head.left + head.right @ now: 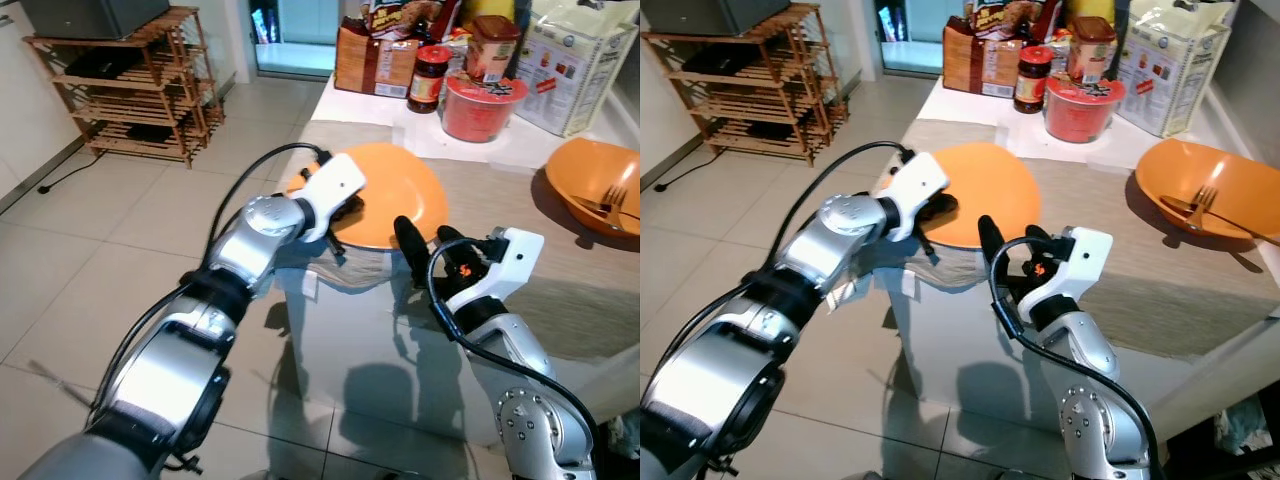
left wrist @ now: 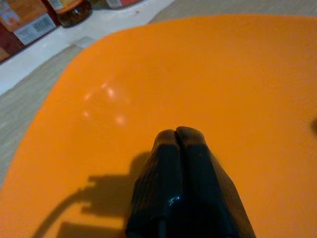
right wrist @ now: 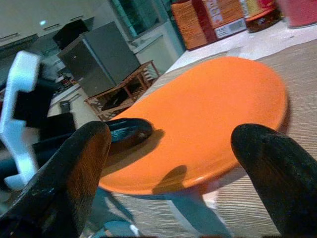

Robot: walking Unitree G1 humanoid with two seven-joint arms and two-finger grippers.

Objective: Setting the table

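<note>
Over the near corner of the counter point(image 1: 480, 190), the head views show one flat orange plate point(image 1: 395, 205) jutting past the edge. The left gripper point(image 1: 345, 212) lies on the plate's near-left rim; from here its white housing hides the fingertips. The right gripper point(image 1: 425, 240) sits just short of the plate's near edge, two black fingers raised with a gap between them, not touching the plate. Beyond the plate stand one red lidded tub point(image 1: 483, 105), one dark jar point(image 1: 428, 78), one brown carton point(image 1: 375, 60) and one large white bag point(image 1: 575, 65), the bag cut off at the frame's top. Off to the right gripper's far side rests one orange bowl point(image 1: 1210, 190) with one fork point(image 1: 1200, 200) in it. On the floor beyond the left arm stands one wooden rack point(image 1: 135, 85).

From the left wrist, the jaws are pressed together, tips resting over the plate's orange surface; whether anything is pinched between them cannot be made out. The jar and carton are clipped at the edge.

From the right wrist, the jaws stand wide apart with the whole plate between and beyond them, its underside hidden. The left gripper's black finger point(image 3: 124, 131) lies on the plate's rim.
</note>
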